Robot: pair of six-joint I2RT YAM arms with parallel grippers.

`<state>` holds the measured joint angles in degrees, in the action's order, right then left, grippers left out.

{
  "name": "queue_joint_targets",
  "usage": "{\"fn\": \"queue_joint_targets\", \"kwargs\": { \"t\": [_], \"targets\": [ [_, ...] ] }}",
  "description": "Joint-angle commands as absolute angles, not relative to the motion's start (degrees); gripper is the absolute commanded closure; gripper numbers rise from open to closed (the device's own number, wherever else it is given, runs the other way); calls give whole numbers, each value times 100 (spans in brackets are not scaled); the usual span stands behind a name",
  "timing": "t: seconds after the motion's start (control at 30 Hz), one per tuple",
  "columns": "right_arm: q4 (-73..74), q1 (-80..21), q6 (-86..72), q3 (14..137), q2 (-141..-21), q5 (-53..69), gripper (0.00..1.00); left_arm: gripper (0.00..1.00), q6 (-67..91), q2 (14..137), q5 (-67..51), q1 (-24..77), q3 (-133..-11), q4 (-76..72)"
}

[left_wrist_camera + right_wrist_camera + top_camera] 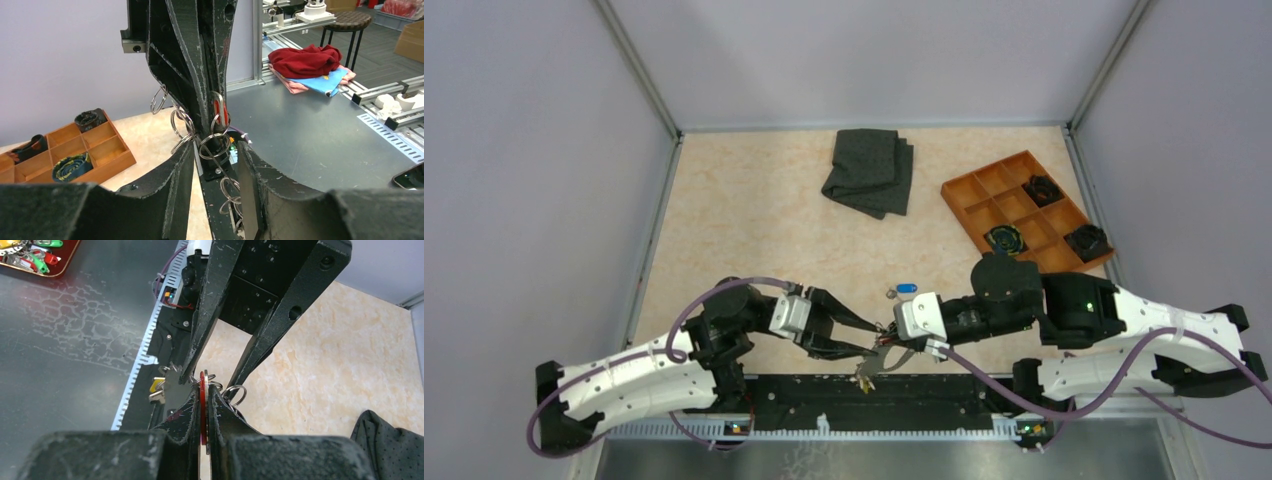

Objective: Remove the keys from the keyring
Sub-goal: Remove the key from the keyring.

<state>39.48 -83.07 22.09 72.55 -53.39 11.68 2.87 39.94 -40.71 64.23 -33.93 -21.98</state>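
— Where is the keyring [215,145]?
— At the table's [754,220] near edge, between the two arms: a bunch of linked metal rings.
— And the grippers?
— The right gripper [202,390] has its fingers pressed together on a red key [202,412]. The left gripper [216,147] has its fingers apart, one on either side of the rings. A blue key [907,290] lies loose on the table nearby.
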Motion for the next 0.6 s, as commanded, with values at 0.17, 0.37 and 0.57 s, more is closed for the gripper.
{"fn": "queue_joint_targets", "kwargs": {
  "t": [0.17,0.37,0.57],
  "targets": [
    [3604,-8279,2298,7583,-5290,1107,100,62,460,4056,-4294,6425,-3174,-2962],
    [3596,-8279,2300,7579,-5306,990,100,61,556,4013,-4161,6425,-3150,-2997],
    [3582,-8279,2324,7585,-5436,741,100,54,599,4046,-4247,6425,-3216,-2963]
  ]
}}
